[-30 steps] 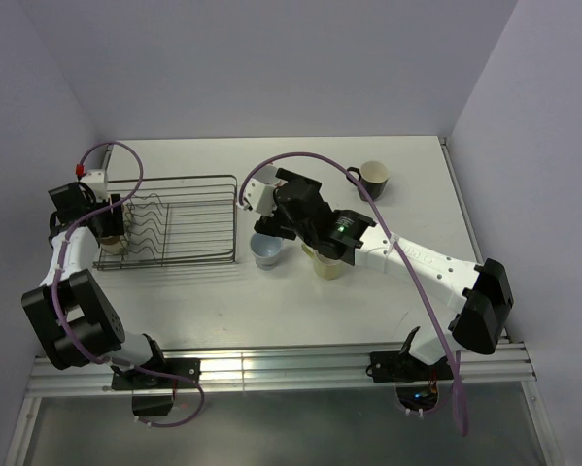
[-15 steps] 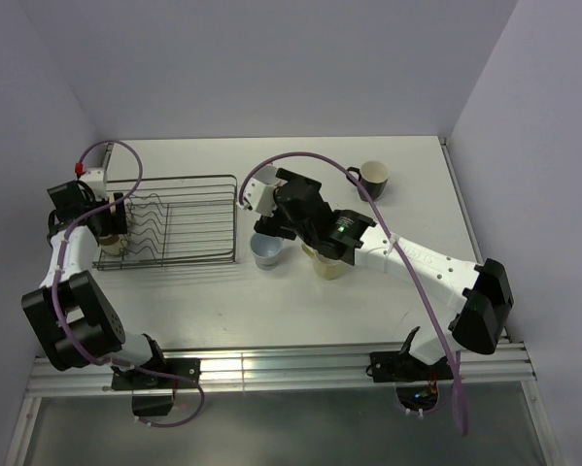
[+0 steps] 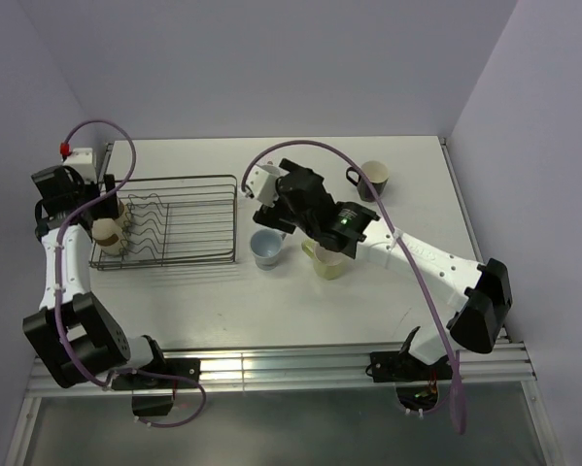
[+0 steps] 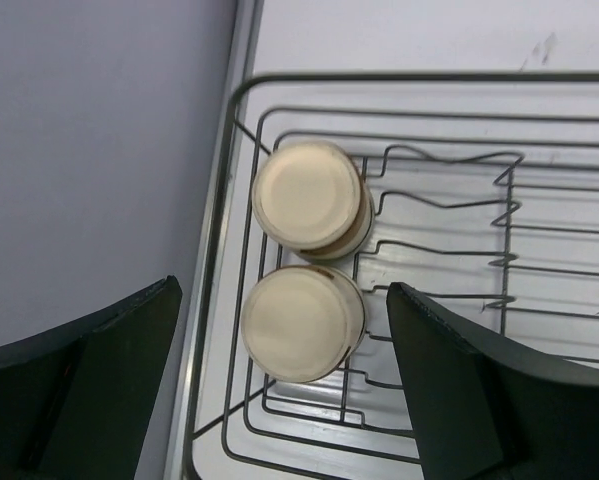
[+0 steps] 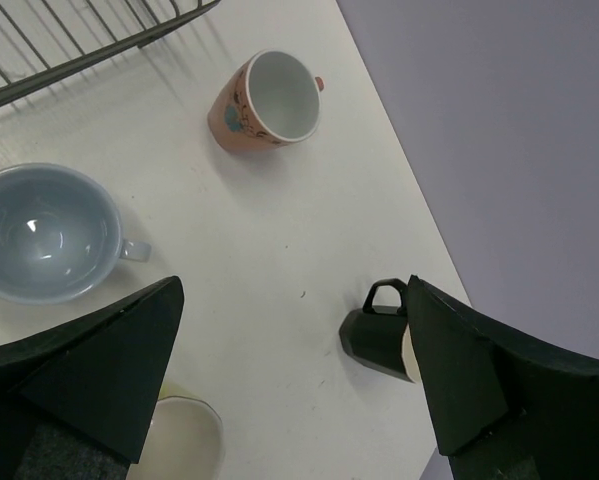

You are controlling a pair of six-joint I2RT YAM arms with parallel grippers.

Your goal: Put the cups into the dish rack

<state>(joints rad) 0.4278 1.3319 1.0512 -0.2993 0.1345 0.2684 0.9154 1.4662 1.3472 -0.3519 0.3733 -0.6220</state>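
Two brown cups stand upside down, cream bases up, at the left end of the dish rack (image 3: 179,233): one (image 4: 307,195) behind the other (image 4: 301,322); both show in the top view (image 3: 107,231). My left gripper (image 4: 284,295) hangs open above them, holding nothing; in the top view (image 3: 82,194) it is by the rack's left end. My right gripper (image 5: 291,290) is open and empty above the table, with the pink cup (image 5: 264,100) upright ahead, the light blue mug (image 5: 44,235) at left, the black mug (image 5: 379,335) at right and the pale yellow mug (image 5: 184,440) below.
In the top view the light blue mug (image 3: 267,249) and yellow mug (image 3: 329,262) stand right of the rack, and the black mug (image 3: 373,178) stands near the back right. My right arm (image 3: 397,248) hides the pink cup there. The walls are close behind and left of the rack.
My left gripper has risen and drawn back left, away from the two brown cups, which stay in the rack. My right gripper has barely moved.
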